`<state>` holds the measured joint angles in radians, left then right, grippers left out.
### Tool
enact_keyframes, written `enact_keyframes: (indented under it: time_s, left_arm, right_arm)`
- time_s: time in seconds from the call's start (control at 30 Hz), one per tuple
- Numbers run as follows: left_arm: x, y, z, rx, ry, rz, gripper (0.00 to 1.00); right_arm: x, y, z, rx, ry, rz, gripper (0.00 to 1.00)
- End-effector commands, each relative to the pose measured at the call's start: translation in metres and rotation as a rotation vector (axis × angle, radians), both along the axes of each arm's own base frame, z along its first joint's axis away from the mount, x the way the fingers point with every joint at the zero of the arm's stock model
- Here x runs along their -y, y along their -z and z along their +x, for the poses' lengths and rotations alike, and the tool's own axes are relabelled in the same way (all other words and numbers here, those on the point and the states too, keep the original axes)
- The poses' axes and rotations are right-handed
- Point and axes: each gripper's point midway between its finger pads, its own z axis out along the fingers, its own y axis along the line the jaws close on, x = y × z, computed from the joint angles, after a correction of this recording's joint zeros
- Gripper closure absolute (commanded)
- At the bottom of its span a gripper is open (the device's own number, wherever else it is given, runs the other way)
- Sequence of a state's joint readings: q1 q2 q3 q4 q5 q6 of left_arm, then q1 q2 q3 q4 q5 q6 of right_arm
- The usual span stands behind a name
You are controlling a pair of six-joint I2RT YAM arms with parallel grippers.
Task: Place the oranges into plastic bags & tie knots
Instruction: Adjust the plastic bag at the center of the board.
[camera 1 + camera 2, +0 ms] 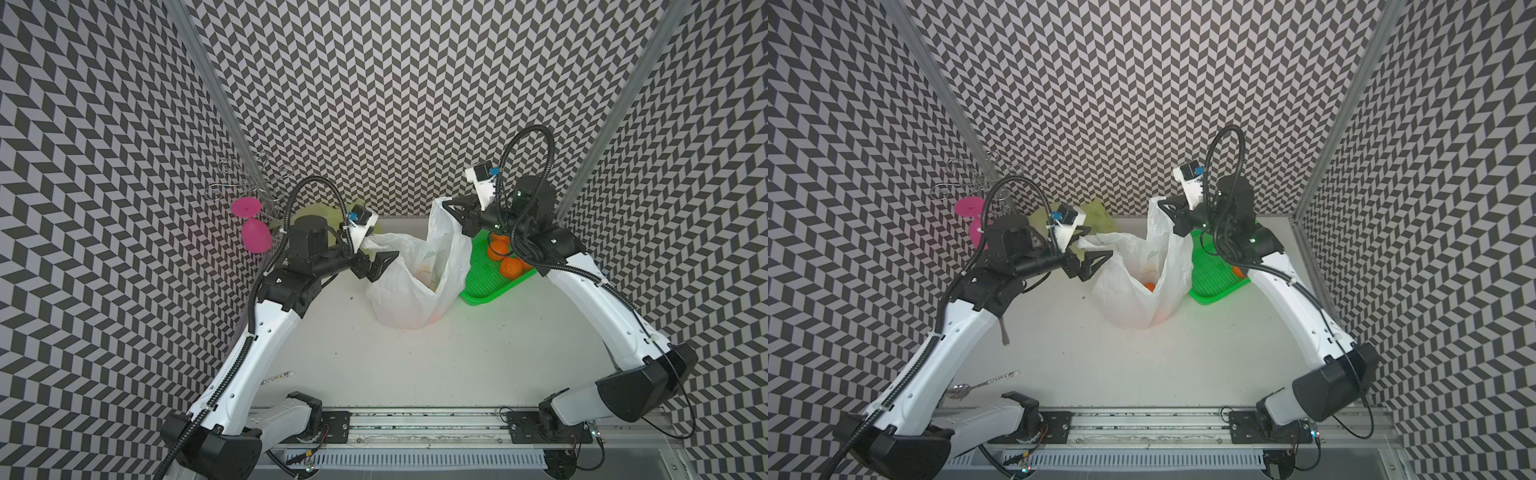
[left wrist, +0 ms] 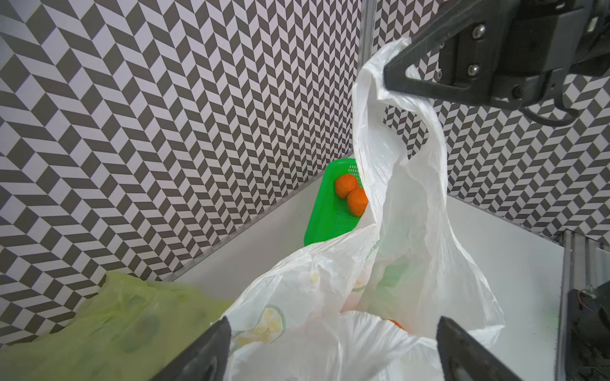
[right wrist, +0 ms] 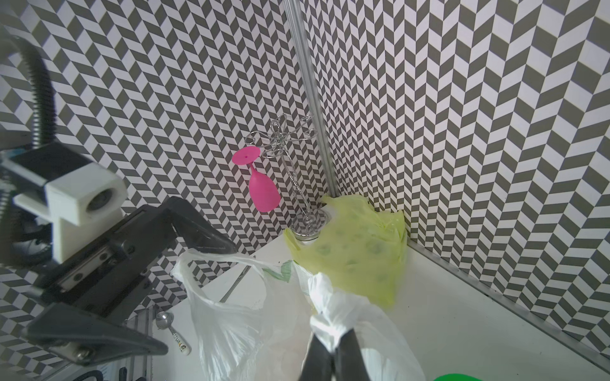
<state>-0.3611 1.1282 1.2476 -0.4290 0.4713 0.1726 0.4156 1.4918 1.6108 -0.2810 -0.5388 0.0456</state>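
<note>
The right tool (image 1: 448, 208), clamped on the bag's (image 1: 415, 286) handle, lifts it at the table's (image 1: 415, 365) middle, but the left tool (image 1: 384, 266) gapes empty, so the mouth may sag shut against the far-right oranges (image 1: 500, 249).

Both top views looked steeply down from above near edge of table (image 1: 415, 365) toward back wall (image 1: 395, 104); far enough to hold whole workspace; white bag (image 1: 415, 286) mid-frame in both. Left wrist camera looked close over white bag toward green basket (image 2: 330, 211) and right gripper (image 2: 389, 77); right wrist camera faced opposite way, toward left gripper (image 3: 198, 298), yellow-green bag (image 3: 356, 257), pink glass (image 3: 262, 191); wrist views shared white bag.
</note>
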Motion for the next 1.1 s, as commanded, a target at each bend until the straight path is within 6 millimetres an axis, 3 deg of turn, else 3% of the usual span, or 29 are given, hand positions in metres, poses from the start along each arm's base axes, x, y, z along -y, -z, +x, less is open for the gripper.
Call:
enact_keyframes:
  time_s: [0.0,0.13,0.3,0.4,0.5,0.6,0.7,0.87,1.07]
  left_arm:
    - [-0.02,-0.02,0.012,0.118,-0.185,-0.026,0.01]
    - [-0.015,-0.01,0.013,0.117,-0.161,-0.02,0.11]
    - [0.002,-0.014,0.006,0.101,-0.052,-0.046,0.47]
    - [0.002,-0.034,0.0,0.141,-0.012,-0.046,0.66]
    - [-0.002,-0.069,-0.009,0.207,0.055,-0.04,0.79]
    - [-0.01,-0.093,-0.016,0.244,0.132,-0.05,0.84]
    - [-0.018,-0.098,-0.014,0.236,0.182,-0.048,0.9]
    - [-0.026,-0.091,-0.008,0.222,0.243,-0.036,0.98]
    - [-0.03,-0.068,0.006,0.218,0.319,0.017,1.0]
  right_arm:
    - [0.0,-0.016,0.004,0.059,0.001,0.024,1.0]
    - [0.0,-0.011,0.006,0.058,0.011,0.008,1.0]
    - [0.006,-0.018,0.001,0.088,0.019,0.0,1.0]
    - [0.014,-0.04,-0.013,0.15,0.02,-0.001,1.0]
    - [0.026,-0.067,-0.035,0.242,0.025,-0.01,1.0]
    - [0.037,-0.084,-0.052,0.295,0.046,-0.021,1.0]
    - [0.044,-0.086,-0.055,0.293,0.077,-0.026,1.0]
    - [0.063,-0.074,-0.033,0.239,0.243,-0.06,1.0]
    - [0.072,-0.037,-0.008,0.146,0.346,-0.077,0.99]
